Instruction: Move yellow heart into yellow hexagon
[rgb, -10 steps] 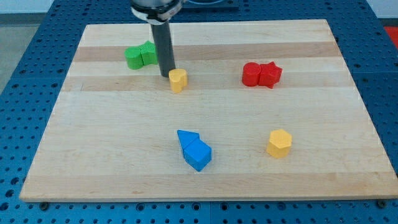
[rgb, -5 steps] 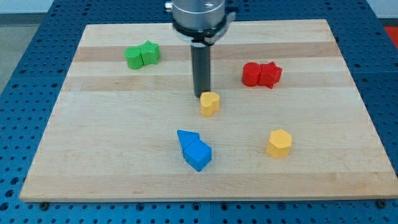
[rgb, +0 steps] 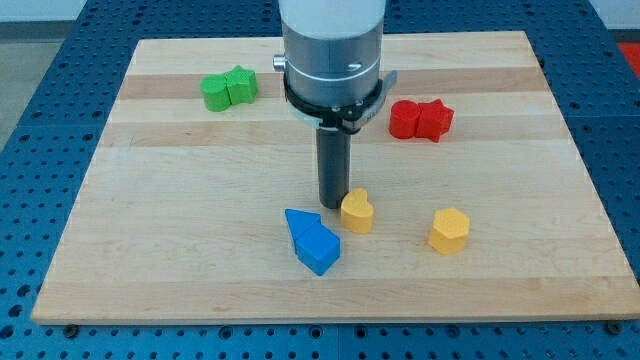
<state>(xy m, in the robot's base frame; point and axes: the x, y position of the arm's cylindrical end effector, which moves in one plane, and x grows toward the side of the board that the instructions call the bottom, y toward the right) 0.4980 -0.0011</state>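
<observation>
Yellow heart (rgb: 357, 211), smooth plastic, w/ tip (rgb: 332, 206) alongside.

My tip (rgb: 333, 206) has pushed the yellow heart (rgb: 357, 211) toward the yellow hexagon (rgb: 449, 231).

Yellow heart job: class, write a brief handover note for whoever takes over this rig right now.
My tip: down on the wooden board, against the upper-left side of the small yellow heart block.
Yellow hexagon block: to the heart's right, slightly lower, with a gap between them.
Done: tip in pushing position.
Left: push the heart rightward until it meets the hexagon. The blue blocks sit just left of the heart.
</observation>
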